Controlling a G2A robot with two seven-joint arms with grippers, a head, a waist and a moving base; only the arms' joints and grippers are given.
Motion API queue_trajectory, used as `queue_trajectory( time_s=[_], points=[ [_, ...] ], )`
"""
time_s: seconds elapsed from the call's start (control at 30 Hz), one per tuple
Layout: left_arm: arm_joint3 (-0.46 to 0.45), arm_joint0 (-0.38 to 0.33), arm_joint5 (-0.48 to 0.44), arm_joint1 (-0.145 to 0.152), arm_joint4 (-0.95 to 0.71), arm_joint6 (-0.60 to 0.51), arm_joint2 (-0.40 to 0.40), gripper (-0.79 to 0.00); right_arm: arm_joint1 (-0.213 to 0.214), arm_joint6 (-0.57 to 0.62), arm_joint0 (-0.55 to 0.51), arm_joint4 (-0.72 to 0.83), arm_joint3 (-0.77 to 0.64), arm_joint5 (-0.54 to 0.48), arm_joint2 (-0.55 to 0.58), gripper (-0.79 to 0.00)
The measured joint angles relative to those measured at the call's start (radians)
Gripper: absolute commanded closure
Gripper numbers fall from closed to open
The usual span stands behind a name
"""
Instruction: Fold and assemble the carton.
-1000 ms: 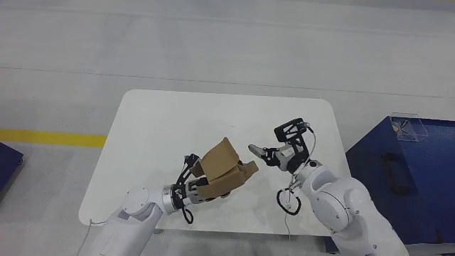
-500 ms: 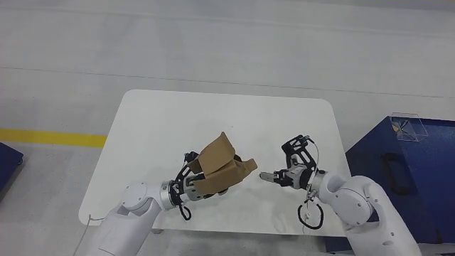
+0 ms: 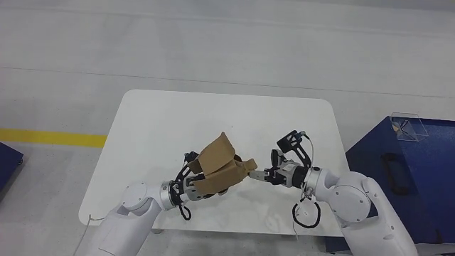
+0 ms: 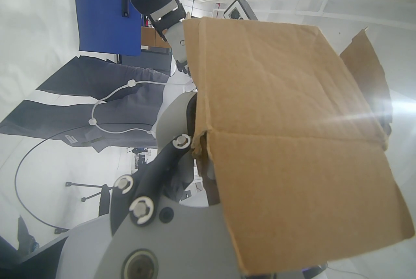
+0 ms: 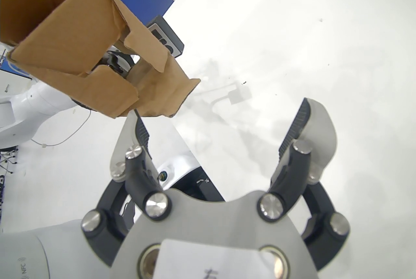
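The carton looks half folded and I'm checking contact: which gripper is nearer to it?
Left. The left gripper holds the carton, jaws shut on it. The right gripper sits close beside the carton's loose flap end, jaws open around nothing.

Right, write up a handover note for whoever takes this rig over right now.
Left hand: shut on the carton, holding it in the air above the table, near the front edge.
Right hand: open, holding nothing, close beside the carton's end flaps; whether it touches them cannot be told.
Done: the carton is picked up and partly opened into a box shape.
Left: the end flaps hang loose and unfolded. They likely need folding in and closing with the right hand, then the same at the other end.
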Motion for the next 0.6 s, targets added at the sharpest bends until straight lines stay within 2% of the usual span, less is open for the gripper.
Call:
queue_trajectory(
  time_s=[0.3, 0.47, 0.6],
  points=[
    [0.000, 0.000, 0.000, 0.000, 0.000, 0.000, 0.000, 0.000, 0.003, 0.059, 0.018, -0.074, 0.034, -0.022, -0.061, -0.785],
    [0.000, 0.000, 0.000, 0.000, 0.000, 0.000, 0.000, 0.000, -0.003, 0.033, 0.050, -0.110, 0.072, 0.015, -0.106, -0.785],
    [0.000, 0.000, 0.000, 0.000, 0.000, 0.000, 0.000, 0.000, -0.007, -0.018, 0.065, -0.070, 0.084, 0.039, -0.101, -0.785]
  ],
)
